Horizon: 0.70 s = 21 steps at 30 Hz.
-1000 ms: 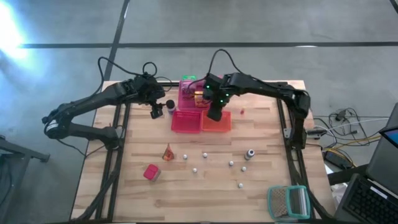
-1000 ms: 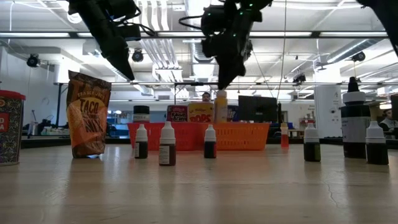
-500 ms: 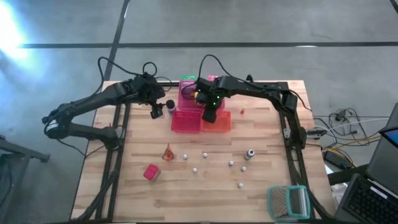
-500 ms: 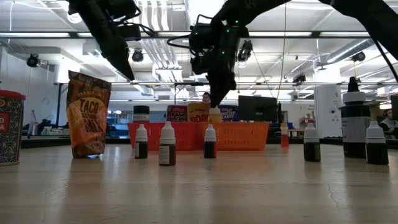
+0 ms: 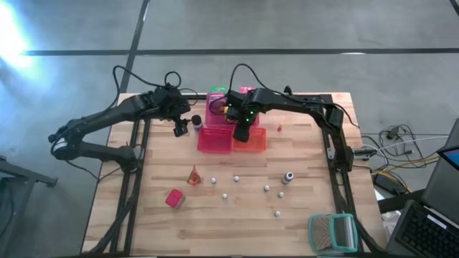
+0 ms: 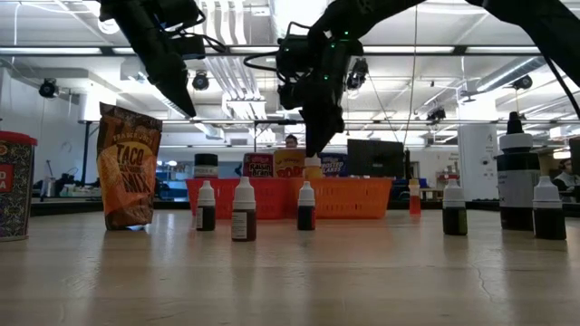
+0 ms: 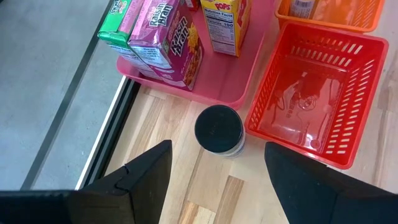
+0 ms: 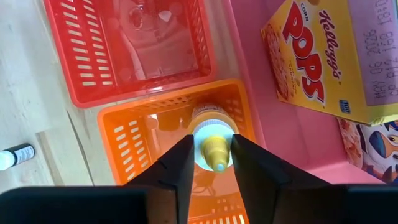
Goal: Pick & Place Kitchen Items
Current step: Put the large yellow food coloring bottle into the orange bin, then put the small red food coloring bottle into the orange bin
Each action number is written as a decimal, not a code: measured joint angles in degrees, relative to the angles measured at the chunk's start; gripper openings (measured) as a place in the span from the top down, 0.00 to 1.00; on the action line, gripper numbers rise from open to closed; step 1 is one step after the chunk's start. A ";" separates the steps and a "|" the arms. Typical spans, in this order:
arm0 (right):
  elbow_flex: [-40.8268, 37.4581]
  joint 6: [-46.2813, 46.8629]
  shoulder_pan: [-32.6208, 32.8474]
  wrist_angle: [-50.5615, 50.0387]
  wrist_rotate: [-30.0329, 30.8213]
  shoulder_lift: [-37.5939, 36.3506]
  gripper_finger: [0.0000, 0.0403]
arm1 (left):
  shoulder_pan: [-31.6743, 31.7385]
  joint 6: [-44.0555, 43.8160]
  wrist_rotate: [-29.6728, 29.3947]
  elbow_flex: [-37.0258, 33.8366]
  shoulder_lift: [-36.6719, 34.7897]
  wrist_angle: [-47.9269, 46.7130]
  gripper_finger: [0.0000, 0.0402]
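The surface is a pale wooden plank table (image 5: pixel 237 215) on a dark frame, standing on a grey concrete floor (image 5: pixel 287 25). At its near right corner lies a teal-framed mesh thing (image 5: pixel 332 233). Nearer the middle, small dropper bottles (image 6: pixel 243 210) stand scattered upright across the boards, with a red tin (image 5: pixel 174 198) and a taco bag (image 6: pixel 129 166) toward the near left.

Farther back, a red basket (image 5: pixel 214 139) and an orange basket (image 5: pixel 252 140) sit side by side, touching. The right gripper (image 8: pixel 210 163) hangs over the orange basket, its fingers opening on either side of the cap of a yellow-topped bottle (image 8: pixel 213 135) that stands upright inside that basket. Just behind the baskets a pink tray (image 7: pixel 245 78) holds cereal cartons: a yellow Pops box (image 8: pixel 314 59), a pink bran box (image 7: pixel 169 40) and a green carton (image 7: pixel 118 28).

The left gripper (image 7: pixel 217 168) hovers left of the red basket, fingers spread apart, above a black-lidded jar (image 7: pixel 219 130) that stands on the wood just beside the tray and basket.

Beyond the table, the low view shows a large workshop with strip lights on the ceiling (image 6: pixel 82 50), monitors and benches, and a person (image 6: pixel 291 142) behind the baskets.
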 joint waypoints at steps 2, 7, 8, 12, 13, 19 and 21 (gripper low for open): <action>0.00 -0.11 0.00 -0.01 0.29 -0.01 0.70 | 0.00 0.00 0.00 0.01 0.00 -0.01 0.35; 0.91 -0.19 0.05 -0.90 0.34 -0.04 0.64 | -0.01 0.00 0.00 -0.01 0.00 -0.01 0.35; 1.39 -0.19 0.15 -1.28 0.32 -0.04 0.63 | 0.01 0.00 0.00 0.01 0.00 -0.01 0.35; 3.33 -0.42 0.72 -1.78 0.29 -0.72 0.61 | 0.00 0.00 0.00 0.01 0.00 -0.01 0.35; 3.80 -0.40 0.90 -2.26 0.29 -0.99 0.61 | 0.00 0.00 0.00 -0.01 0.00 -0.01 0.35; 5.61 0.56 3.19 -4.55 0.27 -3.49 0.62 | 0.01 0.00 0.00 -0.01 0.00 -0.01 0.35; 5.94 0.80 4.79 -4.99 0.27 -4.57 0.65 | -0.01 0.00 0.00 0.01 0.00 -0.01 0.35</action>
